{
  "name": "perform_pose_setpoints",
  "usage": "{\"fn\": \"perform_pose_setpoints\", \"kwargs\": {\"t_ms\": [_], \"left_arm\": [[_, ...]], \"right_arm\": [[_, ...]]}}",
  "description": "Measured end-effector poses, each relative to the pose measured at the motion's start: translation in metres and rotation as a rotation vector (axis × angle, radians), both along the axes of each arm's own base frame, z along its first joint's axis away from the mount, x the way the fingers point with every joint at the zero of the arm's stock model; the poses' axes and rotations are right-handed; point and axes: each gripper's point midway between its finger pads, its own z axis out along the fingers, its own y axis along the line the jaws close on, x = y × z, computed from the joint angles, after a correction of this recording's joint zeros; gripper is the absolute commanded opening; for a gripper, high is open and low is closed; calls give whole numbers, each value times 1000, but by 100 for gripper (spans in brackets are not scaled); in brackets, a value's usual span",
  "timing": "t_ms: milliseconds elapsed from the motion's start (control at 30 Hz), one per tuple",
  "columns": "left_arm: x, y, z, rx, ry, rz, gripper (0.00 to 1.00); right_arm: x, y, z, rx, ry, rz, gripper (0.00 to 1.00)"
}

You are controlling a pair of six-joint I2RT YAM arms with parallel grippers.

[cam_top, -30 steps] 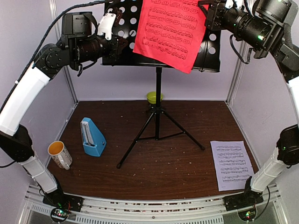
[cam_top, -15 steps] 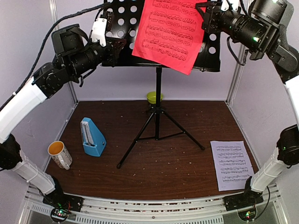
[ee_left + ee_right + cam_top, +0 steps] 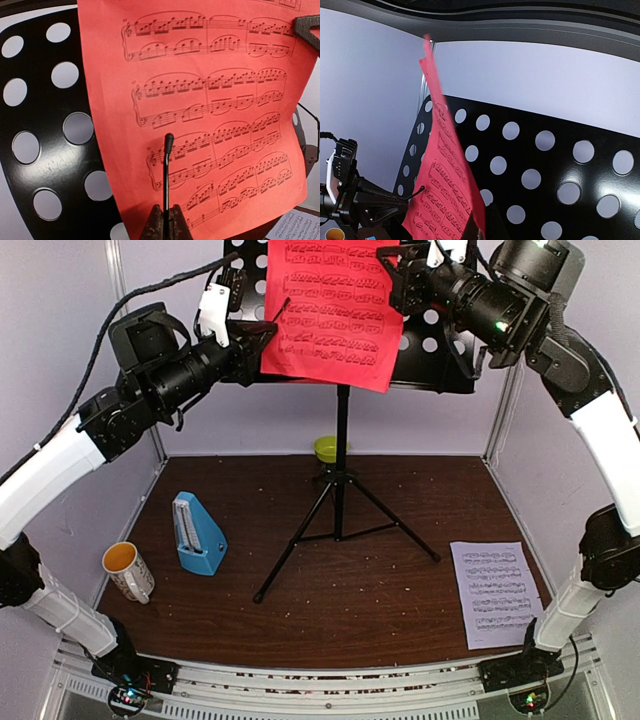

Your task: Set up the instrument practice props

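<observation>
Clamping right edge of red sheet (image 3: 330, 310) before stand (image 3: 441, 362), right pincer (image 3: 397, 285) (left pincer (image 3: 267, 335) seemingly together)

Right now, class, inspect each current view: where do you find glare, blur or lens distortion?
Top external view: even light, sharp, the table near edge bowed by the wide lens. Left wrist view: red music sheet crisp and legible, dull sheen on the music stand. Right wrist view: glare patches on the stand's lower right, the sheet's near edge soft.

Top camera looks down from behind; both wrist cameras closely face the sheet (image 3: 210, 125) and stand (image 3: 55, 165) from opposite sides.
</observation>
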Motion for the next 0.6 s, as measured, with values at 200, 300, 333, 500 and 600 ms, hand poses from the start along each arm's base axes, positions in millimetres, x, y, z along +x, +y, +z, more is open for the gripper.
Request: {"fn": "perform_pose_setpoints", "kwargs": {"t_ms": [200, 300, 333, 500, 600], "left_arm": [[-4, -4, 1, -4, -25, -30, 0], [-6, -6, 1, -3, -32, -44, 0], [-6, -6, 2, -3, -33, -48, 0], [-8, -7, 2, 2, -39, -59, 0], [-8, -8, 2, 4, -41, -63, 0]], "right_arm": [[8, 15, -6, -23, -16, 11, 0], [8, 18, -4, -20, -30, 22, 0], [8, 19, -3, -16, -36, 26, 0], [7, 27, 0, -11, -62, 56, 0], [8, 34, -2, -22, -75, 72, 0]]}}
